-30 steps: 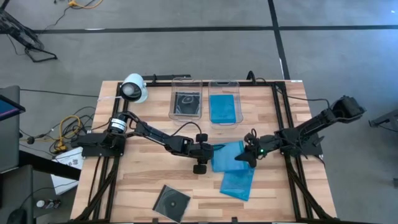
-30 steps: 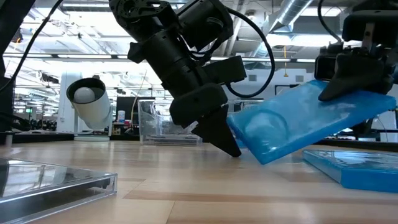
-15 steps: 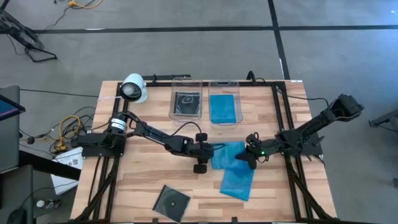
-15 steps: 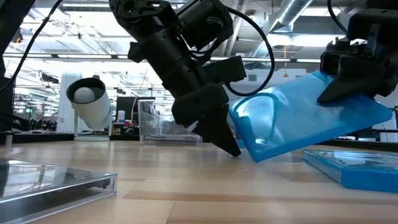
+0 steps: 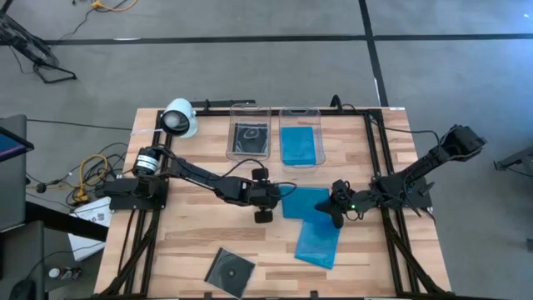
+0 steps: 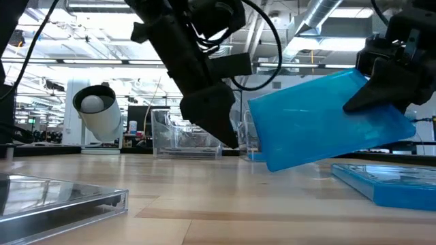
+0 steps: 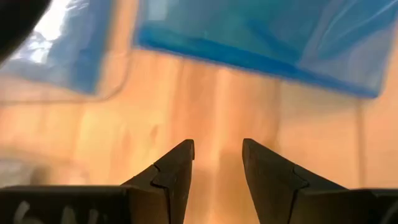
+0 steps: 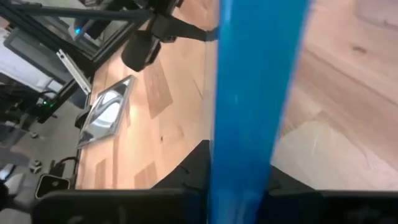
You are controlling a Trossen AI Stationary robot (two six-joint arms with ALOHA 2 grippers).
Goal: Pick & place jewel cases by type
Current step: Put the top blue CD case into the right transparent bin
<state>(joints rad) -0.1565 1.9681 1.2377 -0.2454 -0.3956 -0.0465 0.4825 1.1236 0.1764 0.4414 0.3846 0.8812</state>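
Being held by one edge in the right end effector point(image 5: 336, 206), a blue jewel case point(image 6: 327, 116) is hanging tilted above the middle of the surface point(image 5: 191, 246). It is judged light, stiff, slippery and easily cracked; an edge grip is suiting it. The left end effector point(image 7: 217, 163) is standing half open, empty.

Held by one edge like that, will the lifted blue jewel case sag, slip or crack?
The blue jewel case looks stiff: it stays flat though the right gripper pinches only one edge. Its glossy plastic may slip or pivot. Being thin, it could crack if dropped.
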